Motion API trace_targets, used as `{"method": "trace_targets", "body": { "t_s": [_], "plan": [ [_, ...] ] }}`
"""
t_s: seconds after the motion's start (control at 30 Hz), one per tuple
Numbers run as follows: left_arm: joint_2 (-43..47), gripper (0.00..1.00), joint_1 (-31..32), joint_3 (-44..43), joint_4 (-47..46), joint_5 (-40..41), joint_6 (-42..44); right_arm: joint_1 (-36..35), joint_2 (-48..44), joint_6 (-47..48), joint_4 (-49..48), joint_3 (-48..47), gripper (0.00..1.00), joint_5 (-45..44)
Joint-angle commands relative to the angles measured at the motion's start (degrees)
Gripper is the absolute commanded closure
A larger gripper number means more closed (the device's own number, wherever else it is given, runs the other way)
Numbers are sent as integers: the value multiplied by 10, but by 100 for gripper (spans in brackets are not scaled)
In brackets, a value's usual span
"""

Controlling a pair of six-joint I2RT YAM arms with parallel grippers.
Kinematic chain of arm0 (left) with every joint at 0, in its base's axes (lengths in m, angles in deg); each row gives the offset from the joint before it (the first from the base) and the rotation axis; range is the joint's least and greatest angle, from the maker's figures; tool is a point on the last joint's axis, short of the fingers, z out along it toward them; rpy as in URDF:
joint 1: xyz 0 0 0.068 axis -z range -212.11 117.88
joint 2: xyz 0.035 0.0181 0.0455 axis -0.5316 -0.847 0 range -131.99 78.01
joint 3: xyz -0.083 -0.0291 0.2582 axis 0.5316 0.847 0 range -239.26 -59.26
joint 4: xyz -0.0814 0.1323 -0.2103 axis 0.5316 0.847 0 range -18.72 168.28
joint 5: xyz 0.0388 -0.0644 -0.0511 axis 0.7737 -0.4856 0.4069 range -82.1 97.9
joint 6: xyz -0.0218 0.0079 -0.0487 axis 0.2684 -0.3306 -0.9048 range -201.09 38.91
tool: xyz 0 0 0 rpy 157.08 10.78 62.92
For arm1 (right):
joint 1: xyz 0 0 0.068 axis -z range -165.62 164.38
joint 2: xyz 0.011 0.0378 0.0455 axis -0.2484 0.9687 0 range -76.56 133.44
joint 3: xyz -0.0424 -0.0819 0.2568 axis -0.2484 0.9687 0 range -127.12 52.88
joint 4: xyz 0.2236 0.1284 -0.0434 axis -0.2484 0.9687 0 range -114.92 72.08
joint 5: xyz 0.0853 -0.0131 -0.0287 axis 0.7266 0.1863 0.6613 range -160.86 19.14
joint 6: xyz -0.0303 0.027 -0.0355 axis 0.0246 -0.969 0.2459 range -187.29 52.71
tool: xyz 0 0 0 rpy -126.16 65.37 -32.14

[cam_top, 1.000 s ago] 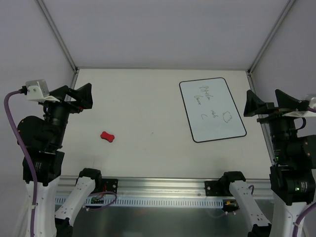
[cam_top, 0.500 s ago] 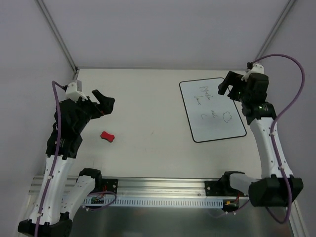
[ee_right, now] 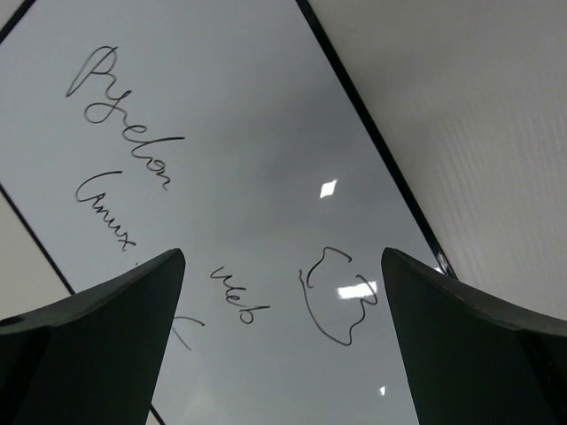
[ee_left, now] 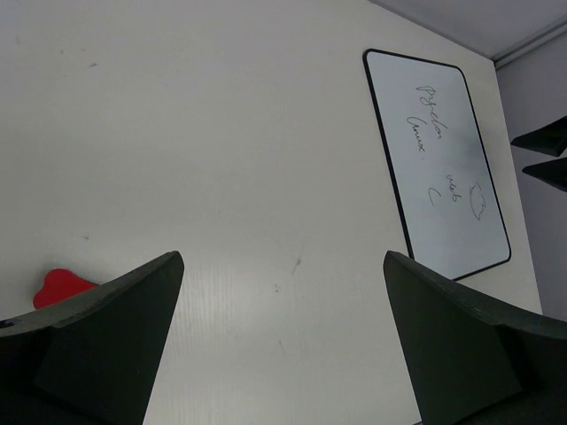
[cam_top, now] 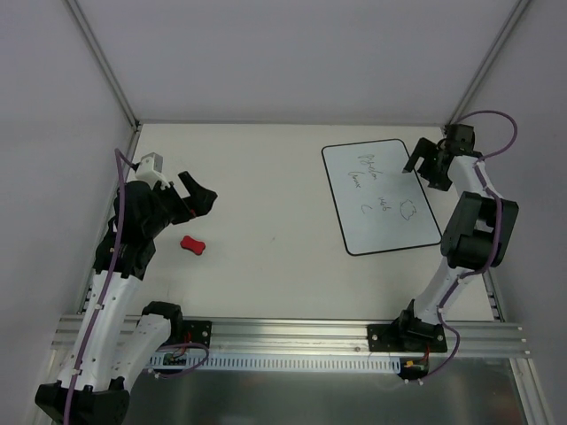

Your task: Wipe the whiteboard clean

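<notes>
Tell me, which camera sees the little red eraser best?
The top external view: the red eraser lies whole on the table, nothing covering it. The left wrist view catches only a red corner of it behind a finger. The right wrist view shows the whiteboard but no eraser.

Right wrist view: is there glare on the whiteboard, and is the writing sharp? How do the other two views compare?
Right wrist: the whiteboard looks grey, with a few small bright reflections; the writing is sharp, and the end effector fingers are dark, without detail. Left wrist: even light, no glare, writing small but clear. Top external: soft even light, writing faint and tiny.
</notes>
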Motion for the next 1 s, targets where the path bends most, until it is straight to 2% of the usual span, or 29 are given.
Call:
{"method": "trace_targets", "body": {
  "t_s": [0.0, 0.3, 0.67, 0.9, 0.97],
  "plan": [
    [-3, 1, -4, 4, -7, -14, -10, 13, 55, 20, 8, -46, 1, 26],
    [2, 1, -4, 3, -5, -12, -15, 33, 153, -1, 10, -98, 1, 42],
    [11, 1, -4, 10, -5, -7, -18, 41, 199, -1, 8, -143, 1, 73],
    [13, 1, -4, 10, -5, -8, -23, 41, 229, -37, 9, -152, 1, 107],
    [16, 1, -4, 11, -4, -7, -24, 41, 230, -40, 10, -149, 5, 114]
  ]
}}
